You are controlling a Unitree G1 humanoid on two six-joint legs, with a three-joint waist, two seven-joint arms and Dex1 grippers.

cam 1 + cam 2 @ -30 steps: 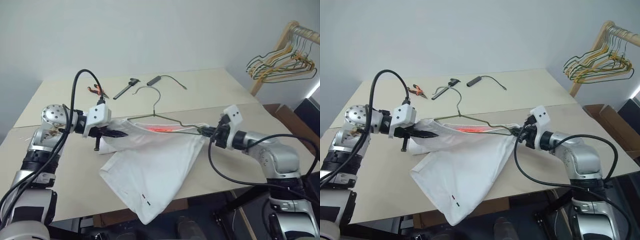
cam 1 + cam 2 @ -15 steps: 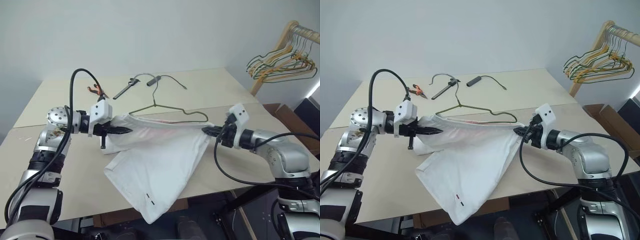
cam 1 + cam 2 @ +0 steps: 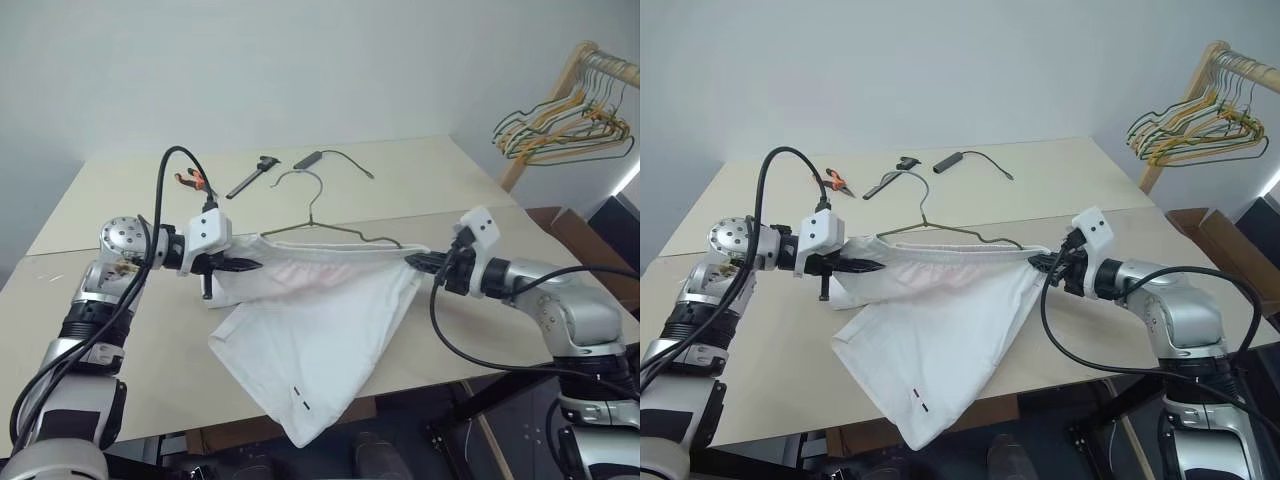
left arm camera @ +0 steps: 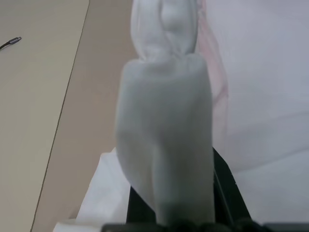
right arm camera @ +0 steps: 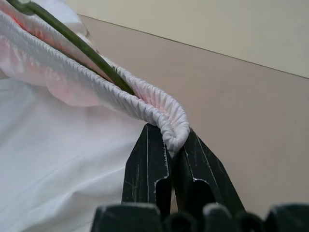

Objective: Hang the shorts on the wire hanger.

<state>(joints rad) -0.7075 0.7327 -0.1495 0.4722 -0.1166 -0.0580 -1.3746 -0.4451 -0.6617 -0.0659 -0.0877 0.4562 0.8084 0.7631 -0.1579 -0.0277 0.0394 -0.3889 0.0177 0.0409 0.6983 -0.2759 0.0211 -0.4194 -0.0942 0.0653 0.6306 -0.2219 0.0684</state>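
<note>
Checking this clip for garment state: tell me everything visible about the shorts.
The shorts are white, thin and crumply, with a ribbed elastic waistband faintly tinted pink. The waistband is stretched between the left gripper and the right gripper, each shut on one end, cloth bunched over the left fingers. The wire hanger runs inside the waistband, with its hook standing out above it. The legs slope down onto the table, one hem hanging past its front edge, with small dark marks near that hem.

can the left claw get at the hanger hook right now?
Probably not as things stand: the left claw is shut on the shorts waistband, stretched with the right claw. The wire hanger hook itself stands unobstructed above the table.
</note>
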